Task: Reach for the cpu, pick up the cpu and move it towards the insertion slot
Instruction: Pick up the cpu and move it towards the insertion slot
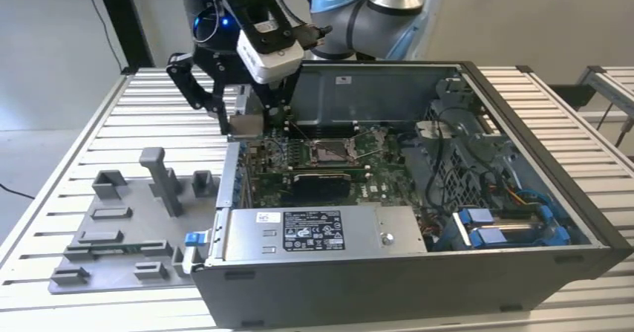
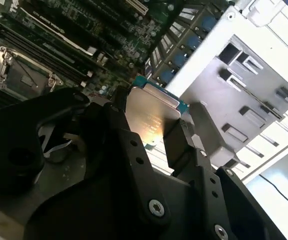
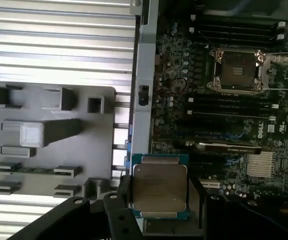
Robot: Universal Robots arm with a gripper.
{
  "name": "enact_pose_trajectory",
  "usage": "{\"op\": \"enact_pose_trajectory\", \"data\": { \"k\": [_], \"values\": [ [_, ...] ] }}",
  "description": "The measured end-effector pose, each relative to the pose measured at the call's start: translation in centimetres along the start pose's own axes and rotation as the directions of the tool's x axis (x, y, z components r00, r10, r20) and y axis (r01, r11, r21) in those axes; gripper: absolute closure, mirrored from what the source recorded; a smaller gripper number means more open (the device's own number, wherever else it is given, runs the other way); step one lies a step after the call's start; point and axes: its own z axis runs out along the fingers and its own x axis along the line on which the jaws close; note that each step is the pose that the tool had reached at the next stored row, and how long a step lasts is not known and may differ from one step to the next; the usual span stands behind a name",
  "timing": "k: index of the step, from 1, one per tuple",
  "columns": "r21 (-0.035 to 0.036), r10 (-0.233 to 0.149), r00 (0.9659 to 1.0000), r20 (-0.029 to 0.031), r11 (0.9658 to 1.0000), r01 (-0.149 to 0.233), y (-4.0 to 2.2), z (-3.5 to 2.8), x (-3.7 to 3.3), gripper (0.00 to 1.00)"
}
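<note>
Currently: gripper [image 3: 160, 200] clamped on two opposite edges of cpu [image 3: 159, 186]. Reached for and picked up already. Held at the edge of green board [image 3: 174, 100], well apart from insertion slot [image 3: 236, 70]; not yet brought above it. Farther from slot: grey tray [image 3: 48, 160].

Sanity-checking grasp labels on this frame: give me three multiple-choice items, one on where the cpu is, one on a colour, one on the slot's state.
1. Where is the cpu?
A. seated in the insertion slot
B. lying on the grey tray
C. held in the jaws, away from the slot

2. The circuit board around the slot is:
A. red
B. green
C. white

3. The slot is:
A. empty
B. holding a chip
C. covered by a fan

Key: C, the jaws of the gripper clamp the cpu's edges by the case wall; B, the board shows green; A, the slot's brownish centre lies bare.
</note>
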Motion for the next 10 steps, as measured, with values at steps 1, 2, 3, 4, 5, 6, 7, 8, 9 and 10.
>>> {"op": "enact_pose_trajectory", "data": {
  "k": [1, 2, 3, 4, 5, 6, 7, 8, 9, 10],
  "values": [
    [-0.0001, 0.0, 1.0, 0.0001, 1.0, 0.0, -0.01, 0.01, -0.35, 1.0],
    [-0.0001, 0.0, 1.0, 0.0, 1.0, 0.0, -0.03, 0.01, -0.65, 1.0],
    [-0.0001, 0.0, 1.0, 0.0, 1.0, 0.0, -0.04, 0.01, -1.0, 1.0],
    [-0.0001, 0.0, 1.0, 0.0, 1.0, 0.0, -0.06, 0.02, -1.35, 1.0],
    [-0.0001, 0.0, 1.0, 0.0, 1.0, 0.0, -0.07, 0.02, -1.71, 1.0],
    [-0.0001, 0.0, 1.0, 0.0, 1.0, 0.0, -0.09, 0.03, -2.04, 1.0],
    [-0.0002, 0.0, 1.0, 0.0, 1.0, 0.0, -0.1, 0.03, -2.38, 1.0],
    [-0.0002, 0.0, 1.0, 0.0, 1.0, 0.0, -0.11, 0.03, -2.7, 1.0],
    [-0.0001, 0.0, 1.0, 0.0, 1.0, 0.0, -0.13, 0.03, -3.02, 1.0],
    [-0.0001, 0.0, 1.0, -0.0001, 1.0, 0.0, -0.14, 0.03, -3.34, 1.0]
  ]
}}
